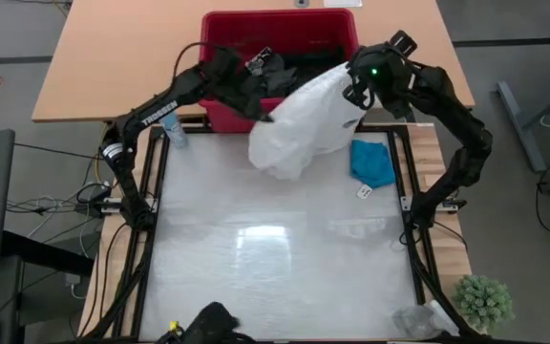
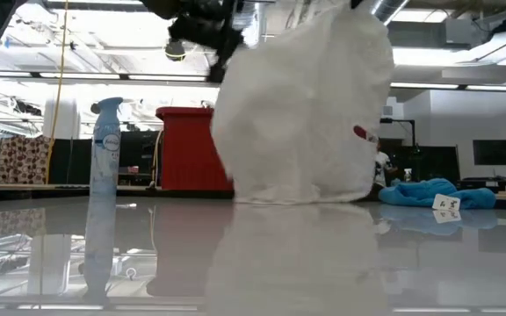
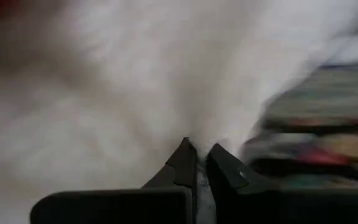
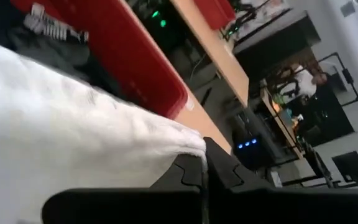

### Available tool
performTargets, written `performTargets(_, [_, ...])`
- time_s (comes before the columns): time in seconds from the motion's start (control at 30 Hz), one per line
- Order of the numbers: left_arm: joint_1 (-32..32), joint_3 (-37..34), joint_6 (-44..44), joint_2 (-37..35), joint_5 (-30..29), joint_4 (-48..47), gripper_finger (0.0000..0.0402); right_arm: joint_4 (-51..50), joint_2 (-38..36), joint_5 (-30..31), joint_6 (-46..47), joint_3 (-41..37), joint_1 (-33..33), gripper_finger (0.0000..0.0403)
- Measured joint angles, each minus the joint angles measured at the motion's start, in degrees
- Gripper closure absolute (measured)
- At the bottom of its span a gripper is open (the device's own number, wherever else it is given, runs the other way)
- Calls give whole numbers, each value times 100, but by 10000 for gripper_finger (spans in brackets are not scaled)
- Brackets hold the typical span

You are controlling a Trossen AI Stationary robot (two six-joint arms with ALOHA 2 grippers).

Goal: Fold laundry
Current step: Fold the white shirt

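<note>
High view: white garment hangs between both arms, in front of red basket; teal garment lies on table.
Low view: its hem touches the table; spray bottle stands apart.
Wrist views: left gripper and right gripper each clenched on the white cloth.

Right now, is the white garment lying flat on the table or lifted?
Lifted: both grippers, left and right, pinch the white garment, which hangs bunched, hem near the table.
</note>
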Motion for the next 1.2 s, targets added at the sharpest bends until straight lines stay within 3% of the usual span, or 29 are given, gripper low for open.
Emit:
performTargets(0.1, [-39, 28, 1195, -61, -2185, -1505, 401, -296, 11, -341, 45, -6, -3, 383])
performTargets(0.17, [-160, 33, 1541, -87, -3469, -2188, 401, -474, 35, -911, 232, -25, 9, 383])
performTargets(0.27, [-416, 29, 2076, -80, -4537, -2612, 392, -700, 39, -1718, 496, -26, -25, 383])
performTargets(0.33, [-569, 21, 2391, -78, -4718, -2833, 382, -740, 31, -2007, 588, -66, -35, 383])
performTargets(0.57, [-1146, 2, 3310, -54, -4672, -3117, 352, -843, -24, -2134, 411, -214, -26, 383])
performTargets(0.8, [-1611, 0, 3430, -54, -4890, -3270, 313, -797, -15, -2199, 454, -463, -104, 383])
performTargets(0.9, [-1809, 0, 3814, -54, -5789, -3600, 290, -808, -9, -2238, 482, -584, -193, 383])
performTargets(1.03, [-1880, -2, 3767, -56, -8031, -3454, 269, -792, -10, -2567, 463, -700, -309, 383])
performTargets(1.1, [-1878, 9, 3447, -59, -8831, -2811, 264, -799, -11, -2686, 461, -739, -370, 383])
performTargets(1.13, [-1879, 55, 3205, -59, -8884, -2506, 263, -780, -11, -2743, 451, -772, -393, 383])
performTargets(1.2, [-1888, 226, 2687, -88, -8098, -1915, 263, -724, -11, -2834, 408, -854, -421, 383])
